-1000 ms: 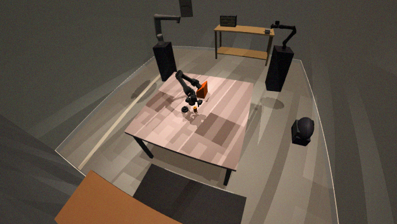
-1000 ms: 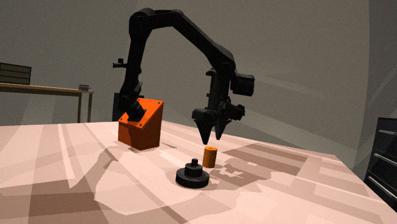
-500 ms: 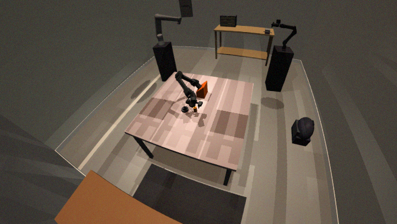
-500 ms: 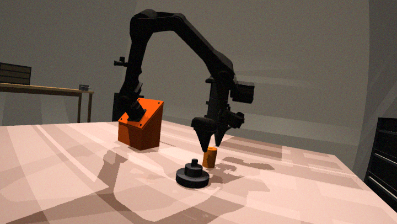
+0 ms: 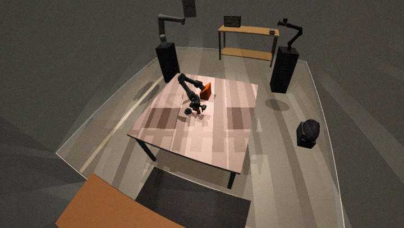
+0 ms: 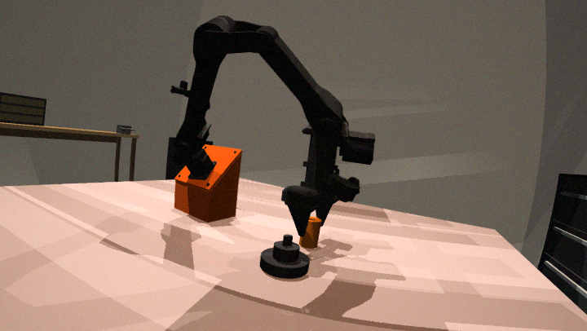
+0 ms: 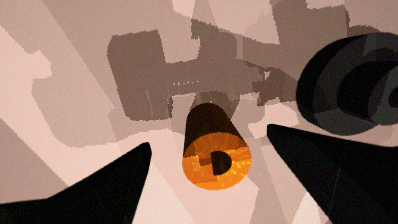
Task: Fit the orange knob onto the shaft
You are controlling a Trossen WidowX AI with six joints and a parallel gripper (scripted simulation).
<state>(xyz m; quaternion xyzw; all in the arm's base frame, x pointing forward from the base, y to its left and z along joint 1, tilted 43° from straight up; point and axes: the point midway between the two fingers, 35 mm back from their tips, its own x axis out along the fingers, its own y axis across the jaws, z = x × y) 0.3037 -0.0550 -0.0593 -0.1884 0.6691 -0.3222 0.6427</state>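
Note:
The orange knob (image 5: 198,111) (image 6: 311,235) (image 7: 192,168) stands upright on the table, its D-shaped hole facing up. In the wrist view the hole's flat side is on the left. My gripper (image 6: 312,230) (image 7: 208,138) is open and points down, with its fingertips on either side of the knob's upper part and gaps on both sides. The dark round pedestal (image 5: 187,111) (image 6: 284,267) (image 7: 325,107) stands close beside the knob, at the right in the wrist view. Its shaft (image 6: 287,240) points up and is bare; its flat side cannot be made out.
The orange wedge-shaped base (image 5: 207,92) (image 6: 222,197) of the arm stands on the table (image 5: 194,147) (image 6: 123,296) behind the pedestal. The right finger is close to the pedestal in the wrist view. Shadows of the arm fall around the knob.

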